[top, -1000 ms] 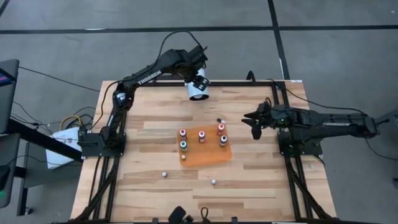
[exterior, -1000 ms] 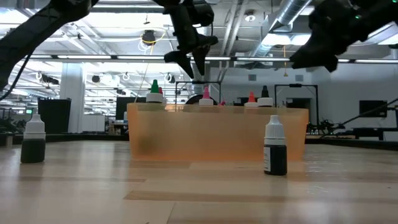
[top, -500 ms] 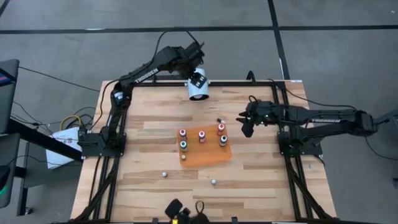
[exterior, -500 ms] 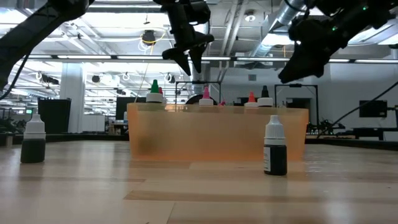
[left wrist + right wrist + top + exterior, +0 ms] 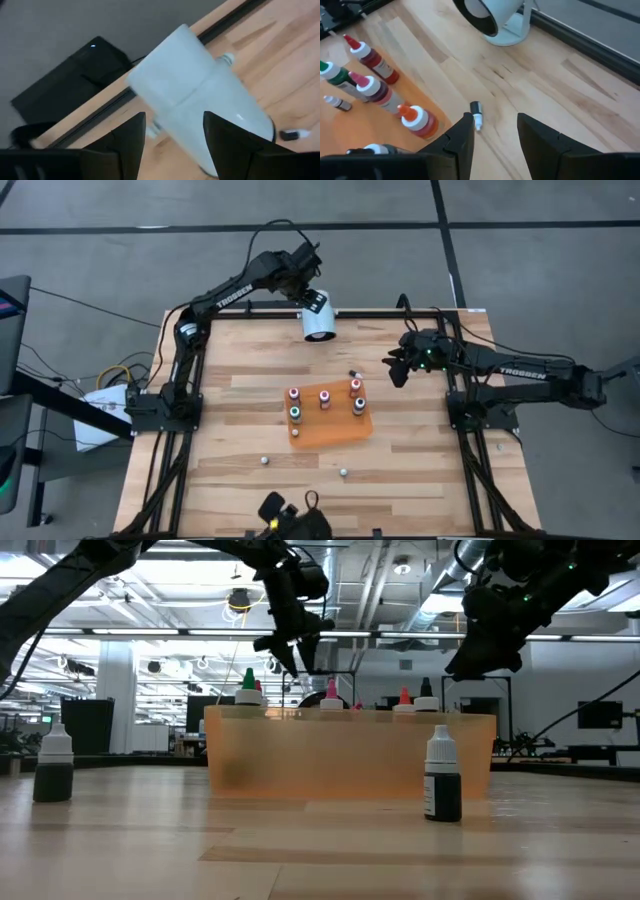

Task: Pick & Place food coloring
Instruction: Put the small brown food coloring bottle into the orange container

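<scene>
- High view: the orange tray (image 5: pixel 340 432) sits mid-table with five food coloring bottles (image 5: pixel 324 398) standing on it, tops red, orange, green and dark, plus a small white-capped one. Two more small bottles (image 5: pixel 343 472) stand on the bare wood nearer the front edge, and one tiny bottle (image 5: pixel 352 373) lies just behind the tray. The left gripper (image 5: pixel 309 284) is at the back edge, right by the white cylinder (image 5: pixel 318 323). The right gripper (image 5: pixel 397 368) hangs beside the tray's right back corner, apart from every bottle.
- Low view: the tray's translucent wall (image 5: pixel 350 755) hides the bottles' bodies; only their tips show above it. A dark bottle with a white cap (image 5: pixel 442 776) stands in front of the tray, another (image 5: pixel 54 765) stands well off to one side. Both grippers hang above the table, touching nothing there.
- Left wrist view: the left gripper's fingers (image 5: pixel 131 140) are spread, with the white cylinder (image 5: pixel 200 100) lying between and past them; whether they touch it I cannot tell.
- Right wrist view: the right gripper's fingers (image 5: pixel 538 135) are parted and empty. The tiny lying bottle (image 5: pixel 476 115) shows on the wood between them, farther off, with the tray bottles (image 5: pixel 370 90) to one side.
</scene>
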